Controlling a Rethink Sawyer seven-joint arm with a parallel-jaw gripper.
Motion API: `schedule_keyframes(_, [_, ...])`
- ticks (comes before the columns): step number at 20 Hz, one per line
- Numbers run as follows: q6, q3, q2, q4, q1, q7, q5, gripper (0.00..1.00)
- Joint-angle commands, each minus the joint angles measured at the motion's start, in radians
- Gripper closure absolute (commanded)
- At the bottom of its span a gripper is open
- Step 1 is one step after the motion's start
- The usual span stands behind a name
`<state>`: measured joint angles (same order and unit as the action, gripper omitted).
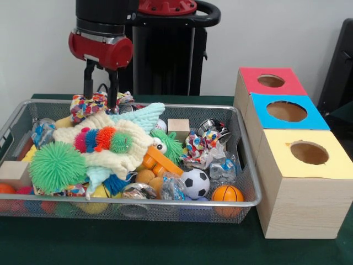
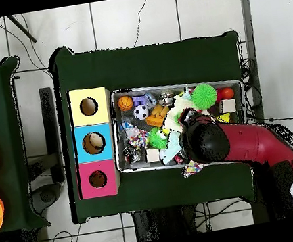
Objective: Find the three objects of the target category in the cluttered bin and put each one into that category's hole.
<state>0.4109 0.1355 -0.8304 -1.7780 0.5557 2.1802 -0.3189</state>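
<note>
The wire-mesh bin [image 1: 138, 203] is heaped with toys; it also shows in the overhead view [image 2: 171, 85]. My gripper [image 1: 100, 102] hangs over the bin's back left corner. It is open, with nothing between its fingers, and the tips are just above a colourful patterned bundle [image 1: 85, 106]. In the overhead view the red arm's head [image 2: 205, 139] hides the gripper. No striped tiger toy shows. A tan-orange rounded lump [image 1: 145, 176] lies half buried near the front; I cannot tell what it is. The red-topped box's hole [image 1: 271, 80] [image 2: 97, 179] is empty.
Beside the bin stand the blue-topped box [image 1: 287, 111] and the yellow-topped box [image 1: 309, 153]. In the bin lie a green puff ball [image 1: 57, 165], a cream knitted cloth [image 1: 118, 149], a soccer ball [image 1: 195, 183], a basketball-patterned ball [image 1: 226, 194] and a wooden block [image 1: 178, 128].
</note>
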Motion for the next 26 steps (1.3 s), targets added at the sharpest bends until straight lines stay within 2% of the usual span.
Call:
schedule_keyframes(1, [-0.017,0.044,0.034,-0.049,-0.029,0.021,-0.022,0.00])
schedule_keyframes(5, [-0.022,0.034,0.046,-0.039,-0.052,0.040,-0.017,0.00])
schedule_keyframes(9, [-0.028,0.029,0.101,0.023,-0.080,0.056,-0.010,0.00])
schedule_keyframes(15, [0.091,-0.037,0.160,0.148,-0.172,0.161,0.074,0.00])
schedule_keyframes(19, [0.059,-0.075,0.234,0.208,-0.226,0.209,0.118,0.00])
schedule_keyframes(26, [-0.037,-0.050,0.384,0.283,-0.234,0.173,0.182,0.00])
